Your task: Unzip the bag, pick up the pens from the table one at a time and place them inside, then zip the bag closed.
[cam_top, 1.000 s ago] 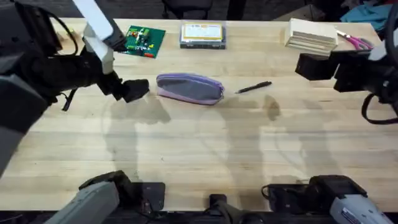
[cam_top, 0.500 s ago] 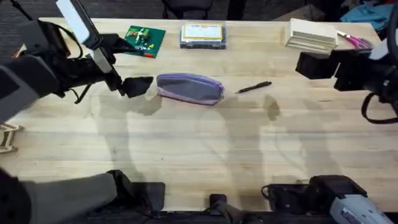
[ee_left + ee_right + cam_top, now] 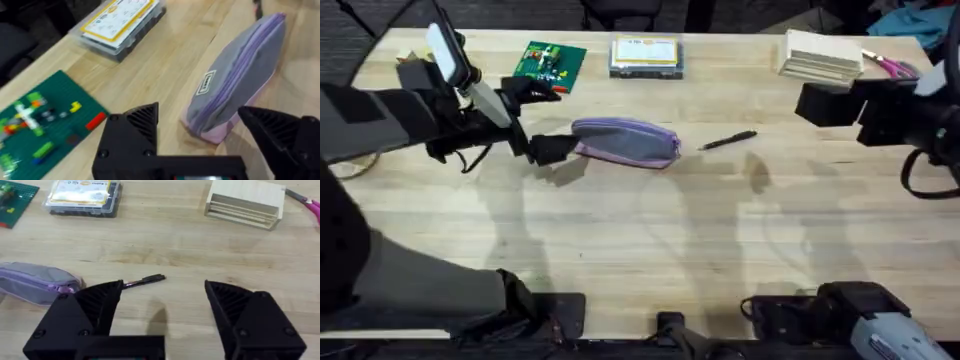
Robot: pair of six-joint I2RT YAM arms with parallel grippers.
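Both sets of fingers spread; left gripper [image 3: 548, 150] sits at the bag's [image 3: 626, 141] left end, long axis left-right.

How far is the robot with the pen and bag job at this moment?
Nothing looks finished: the bag lies zipped shut and the pen lies on the table beside it. In hand: the left gripper, fingers open, sits at the bag's end. The right gripper hangs open to the right of the pen. Left: unzip, put the pen inside, zip closed.
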